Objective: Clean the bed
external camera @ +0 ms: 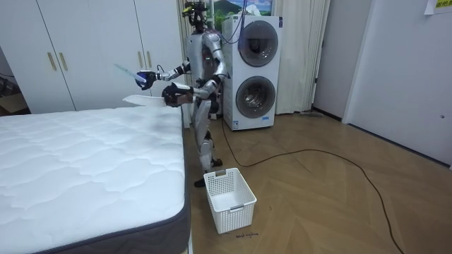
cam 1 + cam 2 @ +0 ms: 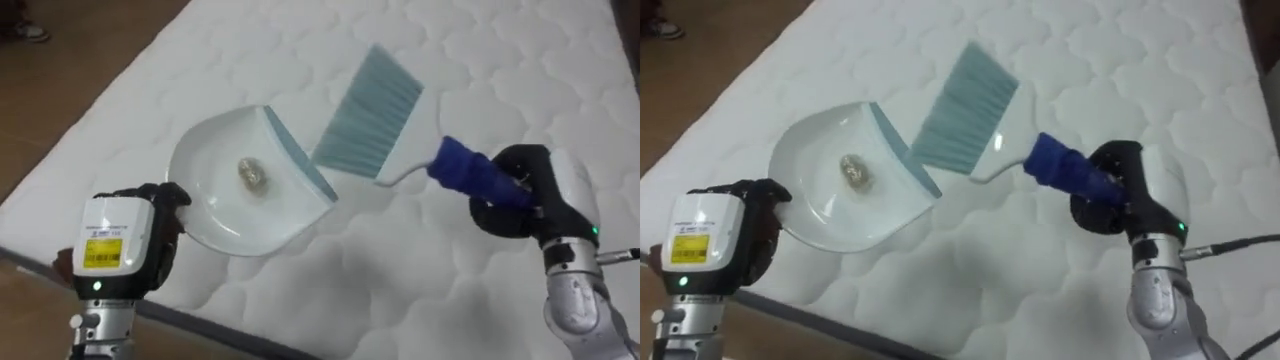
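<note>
- Now, left robot hand (image 2: 140, 225) grips the dustpan (image 2: 215, 200) over the bed (image 2: 480, 60), a scrap (image 2: 252, 174) sitting in it.
- Right robot hand (image 2: 525, 190) wrapped round the brush (image 2: 370, 110), bristles beside the dustpan's lip.
- Keep the dustpan level, I'd say, heading for the basket (image 1: 229, 197).

The dustpan (image 2: 225, 205) handle is hidden inside the left hand (image 2: 125, 240) gripping it. A small lump (image 2: 252, 174) in the dustpan is too blurred to identify. The brush (image 2: 370, 110) handle's end vanishes into the closed right hand (image 2: 525, 190). The bed (image 2: 480, 50) runs off past the eye views' edges.
</note>
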Robot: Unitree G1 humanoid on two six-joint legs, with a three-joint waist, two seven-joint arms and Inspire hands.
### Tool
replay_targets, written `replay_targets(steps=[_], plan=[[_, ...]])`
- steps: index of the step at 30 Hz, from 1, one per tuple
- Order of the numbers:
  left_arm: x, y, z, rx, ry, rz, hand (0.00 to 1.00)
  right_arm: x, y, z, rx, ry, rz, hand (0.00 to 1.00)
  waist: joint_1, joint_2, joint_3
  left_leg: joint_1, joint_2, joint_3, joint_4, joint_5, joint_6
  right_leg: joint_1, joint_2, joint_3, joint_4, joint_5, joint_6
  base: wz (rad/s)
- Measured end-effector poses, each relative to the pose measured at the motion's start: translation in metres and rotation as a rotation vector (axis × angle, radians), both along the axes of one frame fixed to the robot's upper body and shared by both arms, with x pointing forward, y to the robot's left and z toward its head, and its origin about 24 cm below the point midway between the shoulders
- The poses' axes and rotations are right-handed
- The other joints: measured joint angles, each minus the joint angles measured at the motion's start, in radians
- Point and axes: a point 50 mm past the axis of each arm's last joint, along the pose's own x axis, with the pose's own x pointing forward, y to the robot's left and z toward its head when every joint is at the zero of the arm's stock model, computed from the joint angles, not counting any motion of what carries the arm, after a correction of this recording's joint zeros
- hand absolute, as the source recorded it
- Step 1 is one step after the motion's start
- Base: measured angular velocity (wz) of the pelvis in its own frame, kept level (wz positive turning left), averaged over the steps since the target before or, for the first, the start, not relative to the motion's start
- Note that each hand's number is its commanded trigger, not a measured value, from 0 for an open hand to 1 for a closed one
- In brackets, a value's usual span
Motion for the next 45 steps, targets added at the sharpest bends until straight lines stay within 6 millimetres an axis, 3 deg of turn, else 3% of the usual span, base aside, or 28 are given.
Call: replay_targets(steps=[2, 3, 4, 5, 6, 7, 8, 10, 11, 12, 13, 14, 15, 16, 18, 20, 21, 25, 28, 30, 31, 33, 34, 35, 38, 40, 42, 45], plan=[[-0.001, -0.002, -0.001, -0.015, -0.001, 0.008, 1.00, -0.003, -0.008, 0.000, 0.024, -0.030, -0.059, 0.00, 0.005, -0.001, 0.0018, -0.003, -0.010, 0.001, -0.044, 0.044, -0.002, -0.003, -0.009, -0.036, -0.005, -0.008, -0.008, 0.86], [0.000, -0.005, -0.001, -0.028, -0.005, 0.001, 1.00, -0.006, -0.012, 0.001, 0.036, -0.048, -0.094, 0.00, -0.008, -0.010, 0.0072, -0.011, -0.002, 0.061, -0.061, 0.073, 0.003, -0.007, -0.037, -0.101, -0.015, -0.021, -0.013, 0.93], [-0.001, -0.006, -0.002, -0.037, -0.006, -0.002, 1.00, -0.008, -0.013, 0.000, 0.042, -0.055, -0.111, 0.00, -0.013, -0.011, 0.0090, -0.022, 0.019, 0.124, -0.019, 0.053, 0.020, -0.008, -0.044, -0.140, -0.011, -0.022, -0.011, 0.80], [-0.004, -0.004, -0.002, -0.043, -0.004, -0.003, 1.00, -0.010, -0.011, -0.003, 0.066, -0.061, -0.134, 0.00, -0.007, -0.007, 0.0066, -0.029, 0.072, 0.262, 0.089, -0.034, 0.028, 0.001, -0.052, -0.219, -0.009, -0.025, -0.006, 0.48], [-0.006, -0.001, -0.003, -0.045, -0.008, 0.012, 1.00, -0.009, -0.008, -0.004, 0.090, -0.065, -0.135, 0.00, -0.005, 0.000, 0.0040, -0.023, 0.139, 0.358, 0.185, -0.116, 0.024, 0.011, -0.047, -0.294, -0.003, -0.028, 0.000, 0.38], [-0.006, 0.000, -0.002, -0.046, -0.011, 0.018, 1.00, -0.009, -0.007, -0.005, 0.100, -0.067, -0.138, 0.00, -0.007, 0.018, -0.0025, -0.023, 0.172, 0.392, 0.224, -0.150, 0.017, 0.020, -0.043, -0.328, 0.012, -0.031, 0.004, 0.59], [-0.004, 0.001, -0.001, -0.047, -0.016, 0.025, 1.00, -0.009, -0.009, -0.006, 0.119, -0.071, -0.152, 0.00, -0.015, 0.023, 0.0027, -0.032, 0.179, 0.400, 0.222, -0.169, 0.022, 0.023, -0.031, -0.353, 0.060, -0.053, 0.015, 1.10], [-0.001, -0.001, 0.000, -0.048, -0.023, 0.021, 1.00, -0.014, -0.017, -0.011, 0.131, -0.067, -0.211, 0.00, -0.048, 0.018, 0.0004, -0.020, 0.122, 0.220, 0.172, -0.162, 0.024, -0.045, -0.036, -0.241, 0.167, -0.074, -0.005, 1.30], [0.002, -0.001, 0.002, -0.044, -0.035, 0.023, 1.00, -0.017, -0.020, -0.012, 0.137, -0.084, -0.252, 0.00, -0.057, 0.001, -0.0025, -0.030, 0.082, 0.141, 0.123, -0.112, 0.014, -0.112, -0.020, -0.106, 0.166, -0.073, -0.026, 1.25], [0.003, -0.001, 0.002, -0.043, -0.040, 0.031, 1.00, -0.018, -0.024, -0.009, 0.129, -0.119, -0.283, 0.00, -0.064, -0.004, -0.0010, -0.036, 0.046, 0.092, 0.064, -0.063, 0.008, -0.162, -0.022, -0.048, 0.131, -0.037, -0.038, 1.39], [0.003, -0.002, 0.001, -0.048, -0.035, 0.032, 1.00, -0.020, -0.026, -0.009, 0.122, -0.133, -0.300, 0.00, -0.081, 0.000, -0.0021, -0.035, 0.036, 0.090, 0.035, -0.040, 0.009, -0.163, -0.039, -0.074, 0.136, -0.027, -0.042, 1.39], [0.002, -0.003, 0.000, -0.058, -0.034, 0.032, 1.00, -0.023, -0.031, -0.010, 0.124, -0.148, -0.340, 0.00, -0.087, 0.002, 0.0017, -0.025, 0.066, 0.218, 0.009, -0.017, 0.020, -0.157, -0.075, -0.187, 0.143, -0.025, -0.045, 1.02], [-0.001, -0.001, -0.001, -0.067, -0.030, 0.041, 1.00, -0.023, -0.031, -0.014, 0.158, -0.142, -0.361, 0.00, -0.073, 0.008, 0.0026, -0.005, 0.115, 0.339, 0.040, -0.052, 0.026, -0.138, -0.086, -0.291, 0.140, -0.024, -0.048, 0.72], [-0.002, 0.000, -0.003, -0.071, -0.026, 0.049, 1.00, -0.022, -0.031, -0.015, 0.173, -0.141, -0.365, 0.00, -0.071, 0.014, 0.0009, 0.006, 0.134, 0.373, 0.057, -0.072, 0.022, -0.124, -0.087, -0.332, 0.133, -0.023, -0.049, 0.52], [-0.004, 0.002, -0.008, -0.073, -0.001, 0.062, 1.00, -0.022, -0.030, -0.016, 0.207, -0.136, -0.358, 0.00, -0.073, 0.030, -0.0018, 0.039, 0.206, 0.469, 0.126, -0.132, -0.020, -0.080, -0.087, -0.447, 0.104, -0.025, -0.052, 0.63], [-0.005, 0.001, -0.008, -0.075, 0.001, 0.060, 1.00, -0.021, -0.029, -0.015, 0.208, -0.133, -0.346, 0.00, -0.065, 0.040, -0.0049, 0.052, 0.219, 0.485, 0.107, -0.137, -0.028, -0.076, -0.093, -0.473, 0.110, -0.026, -0.047, 0.50], [-0.005, 0.001, -0.008, -0.077, -0.001, 0.060, 1.00, -0.021, -0.028, -0.017, 0.212, -0.131, -0.345, 0.00, -0.057, 0.040, -0.0032, 0.055, 0.213, 0.484, 0.073, -0.136, -0.008, -0.076, -0.093, -0.476, 0.112, -0.024, -0.043, 0.38], [-0.009, 0.006, -0.008, -0.076, 0.000, 0.080, 1.00, -0.021, -0.026, -0.017, 0.213, -0.131, -0.345, 0.00, -0.026, 0.047, -0.0002, 0.042, 0.183, 0.446, 0.055, -0.129, 0.012, -0.086, -0.101, -0.444, 0.126, -0.022, -0.033, 0.36], [-0.009, 0.007, -0.008, -0.081, -0.010, 0.080, 1.00, -0.028, -0.028, -0.020, 0.202, -0.126, -0.376, 0.00, -0.065, 0.062, -0.0057, 0.017, 0.121, 0.345, 0.030, -0.094, 0.032, -0.106, -0.076, -0.237, 0.138, -0.020, -0.028, 1.20], [-0.008, 0.005, -0.006, -0.087, -0.019, 0.064, 1.00, -0.036, -0.030, -0.024, 0.189, -0.119, -0.408, 0.00, -0.092, 0.076, -0.0146, 0.016, 0.068, 0.228, 0.000, -0.055, 0.041, -0.136, -0.059, -0.070, 0.185, -0.016, -0.019, 1.52], [-0.007, 0.005, -0.005, -0.085, -0.021, 0.061, 1.00, -0.037, -0.029, -0.024, 0.190, -0.119, -0.412, 0.00, -0.102, 0.078, -0.0156, 0.016, 0.057, 0.197, -0.007, -0.046, 0.040, -0.146, -0.056, -0.028, 0.197, -0.017, -0.016, 1.47], [-0.005, 0.005, 0.000, -0.081, -0.043, 0.050, 1.00, -0.038, -0.026, -0.022, 0.197, -0.136, -0.404, 0.00, -0.120, 0.077, -0.0149, 0.014, 0.030, 0.094, -0.030, -0.014, 0.032, -0.201, -0.023, 0.159, 0.148, -0.009, 0.011, 1.32], [-0.005, 0.006, 0.002, -0.077, -0.051, 0.045, 1.00, -0.037, -0.026, -0.020, 0.198, -0.145, -0.401, 0.00, -0.124, 0.073, -0.0125, 0.012, 0.022, 0.074, -0.031, -0.008, 0.029, -0.221, -0.024, 0.185, 0.130, 0.015, 0.018, 1.27], [-0.004, 0.006, 0.003, -0.079, -0.055, 0.033, 1.00, -0.037, -0.026, -0.018, 0.197, -0.154, -0.401, 0.00, -0.127, 0.071, -0.0130, 0.012, 0.013, 0.045, -0.023, 0.000, 0.019, -0.231, -0.025, 0.191, 0.137, 0.038, 0.017, 1.06], [-0.003, 0.007, 0.008, -0.084, -0.075, 0.015, 1.00, -0.034, -0.024, -0.007, 0.191, -0.209, -0.382, 0.00, -0.100, 0.060, -0.0153, -0.001, 0.018, 0.059, -0.025, 0.005, 0.009, -0.224, -0.035, 0.107, 0.142, 0.016, -0.005, 0.73], [-0.002, 0.008, 0.008, -0.082, -0.074, 0.017, 1.00, -0.030, -0.021, -0.003, 0.197, -0.228, -0.357, 0.00, -0.091, 0.058, -0.0140, -0.008, 0.025, 0.056, -0.024, 0.007, 0.003, -0.222, -0.030, 0.096, 0.148, 0.008, -0.014, 0.48], [-0.003, 0.012, 0.007, -0.080, -0.063, 0.029, 1.00, -0.025, -0.018, -0.003, 0.204, -0.221, -0.326, 0.00, -0.079, 0.041, -0.0024, -0.017, 0.024, 0.058, -0.017, 0.003, -0.005, -0.219, -0.028, 0.082, 0.165, -0.002, -0.028, 0.26], [-0.002, 0.018, 0.001, -0.091, -0.012, 0.061, 1.00, -0.024, -0.013, -0.012, 0.171, -0.159, -0.284, 0.00, -0.084, 0.038, 0.0050, -0.059, 0.030, 0.062, 0.027, -0.011, -0.011, -0.221, -0.021, 0.035, 0.165, -0.013, -0.040, 0.39]])
